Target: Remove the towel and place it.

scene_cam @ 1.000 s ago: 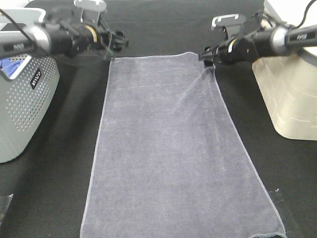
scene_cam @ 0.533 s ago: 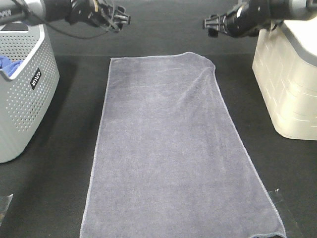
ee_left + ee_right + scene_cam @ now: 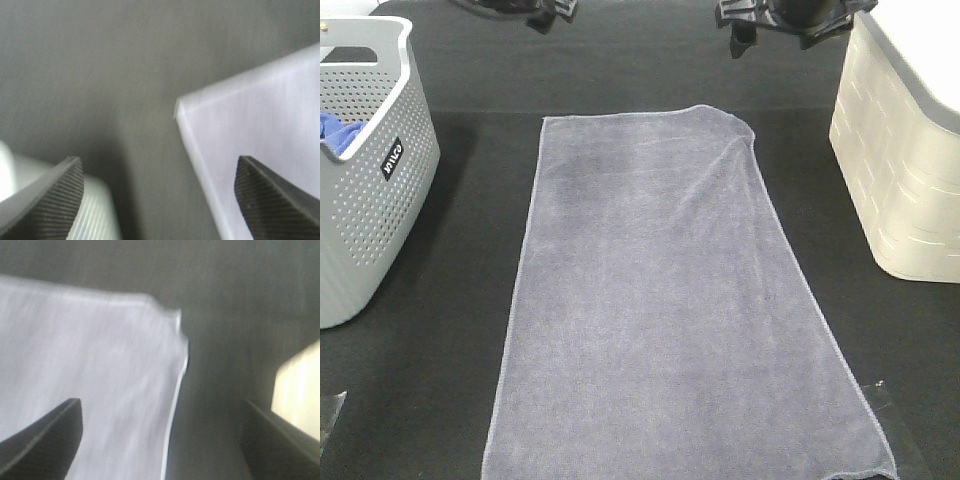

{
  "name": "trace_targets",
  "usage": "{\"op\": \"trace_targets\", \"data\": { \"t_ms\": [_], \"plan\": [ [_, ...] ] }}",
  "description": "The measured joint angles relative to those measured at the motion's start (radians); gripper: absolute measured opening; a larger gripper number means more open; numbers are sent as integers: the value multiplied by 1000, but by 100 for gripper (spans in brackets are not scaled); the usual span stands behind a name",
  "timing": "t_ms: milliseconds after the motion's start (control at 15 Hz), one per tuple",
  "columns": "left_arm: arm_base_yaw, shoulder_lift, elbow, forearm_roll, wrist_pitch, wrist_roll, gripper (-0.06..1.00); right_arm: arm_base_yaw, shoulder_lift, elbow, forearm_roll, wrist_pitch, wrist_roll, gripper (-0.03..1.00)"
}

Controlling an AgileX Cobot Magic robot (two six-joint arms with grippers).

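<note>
Towel (image 3: 670,300) – matt terry; basket (image 3: 365,220) – perforated plastic

Overhead view bright, sharp; both wrist views blurred, towel (image 3: 670,300) overexposed there

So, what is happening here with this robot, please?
Nothing is held right now. The towel lies spread flat on the black table, between a grey basket and a cream bin. Both arms are at the far edge. The left end effector and the right end effector are open and empty, above the towel's far corners.
</note>
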Motion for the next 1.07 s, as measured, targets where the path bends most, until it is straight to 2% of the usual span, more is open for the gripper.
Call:
{"op": "trace_targets", "data": {
  "t_ms": [133,267,400,533,733,933,1067],
  "plan": [
    [1,-62,0,-4,140,16,79,4,-66,0,72,173,-74,79],
    [1,-119,-1,-6,266,45,79,7,-121,0,96,328,-101,79],
    [1,-165,-1,-19,309,51,79,7,-160,0,106,445,-102,79],
    [1,-188,-1,-32,312,54,79,7,-177,0,106,472,-102,79],
    [1,-267,20,-118,315,91,78,7,-237,23,111,476,-102,79],
    [1,-443,254,-133,314,100,78,7,-388,198,118,478,-102,79],
    [1,-587,469,-138,314,91,78,7,-507,342,118,481,-102,79]
  ]
}}
